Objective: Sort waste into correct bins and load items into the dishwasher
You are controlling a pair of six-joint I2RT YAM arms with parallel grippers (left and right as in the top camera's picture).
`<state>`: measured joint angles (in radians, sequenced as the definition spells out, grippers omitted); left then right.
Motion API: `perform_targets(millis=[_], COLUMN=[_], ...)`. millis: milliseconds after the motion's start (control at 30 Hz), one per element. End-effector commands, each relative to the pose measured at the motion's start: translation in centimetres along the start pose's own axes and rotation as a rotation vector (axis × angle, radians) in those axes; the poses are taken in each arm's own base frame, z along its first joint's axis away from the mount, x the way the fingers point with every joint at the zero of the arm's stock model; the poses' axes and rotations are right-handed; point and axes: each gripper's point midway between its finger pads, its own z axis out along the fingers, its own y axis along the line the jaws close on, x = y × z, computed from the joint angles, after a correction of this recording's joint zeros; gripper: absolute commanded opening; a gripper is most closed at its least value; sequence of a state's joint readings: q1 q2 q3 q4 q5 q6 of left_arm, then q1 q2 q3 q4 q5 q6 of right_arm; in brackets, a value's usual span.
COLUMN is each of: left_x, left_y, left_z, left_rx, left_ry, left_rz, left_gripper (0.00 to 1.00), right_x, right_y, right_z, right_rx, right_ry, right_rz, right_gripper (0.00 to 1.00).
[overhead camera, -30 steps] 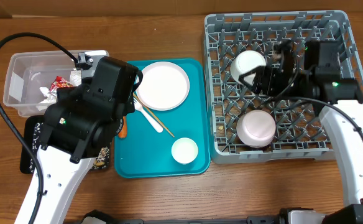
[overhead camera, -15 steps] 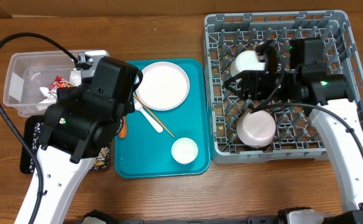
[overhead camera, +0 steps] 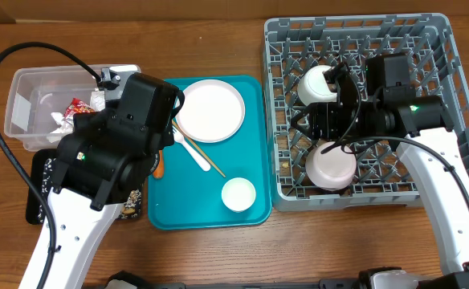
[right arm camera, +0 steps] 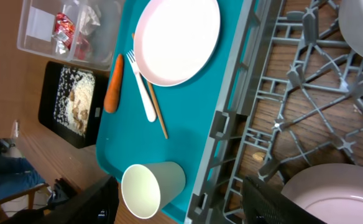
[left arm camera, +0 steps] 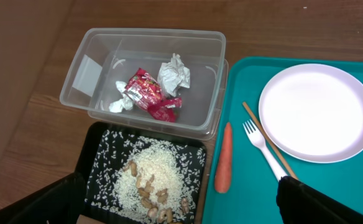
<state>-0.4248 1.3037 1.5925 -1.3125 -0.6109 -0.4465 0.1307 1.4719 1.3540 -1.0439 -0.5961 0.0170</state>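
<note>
Two grippers stand open, empty: left gripper (left arm camera: 181, 208) spread wide, the carrot (left arm camera: 223, 158) ahead between its fingers (left arm camera: 318, 205); right gripper (right arm camera: 184, 199) partly spread above the dish rack (right arm camera: 306, 81), shifted leftward since earlier.

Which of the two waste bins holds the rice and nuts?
The shallow black tray. The clear tub beside it holds only a red wrapper and crumpled paper.
</note>
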Motion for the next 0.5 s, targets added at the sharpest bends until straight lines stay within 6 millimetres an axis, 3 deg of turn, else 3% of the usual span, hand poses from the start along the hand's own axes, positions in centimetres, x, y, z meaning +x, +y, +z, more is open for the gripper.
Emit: perform_targets(millis=[0, 467], left_x=[-0.5, -0.5], left_y=[0.2, 0.2], left_z=[-0.2, -0.2], left_rx=[-0.010, -0.010], left_ry=[-0.017, -0.017], left_rz=[-0.021, -0.021], left_gripper=[0.99, 1.00], right_x=[-0.5, 2.4], right_y=[0.2, 3.2], right_z=[-0.6, 1.0], right_rx=[0.017, -0.023], right_ry=[-0.015, 0.105], right_rz=[-0.035, -0.131], right_gripper=[0.66, 0.62])
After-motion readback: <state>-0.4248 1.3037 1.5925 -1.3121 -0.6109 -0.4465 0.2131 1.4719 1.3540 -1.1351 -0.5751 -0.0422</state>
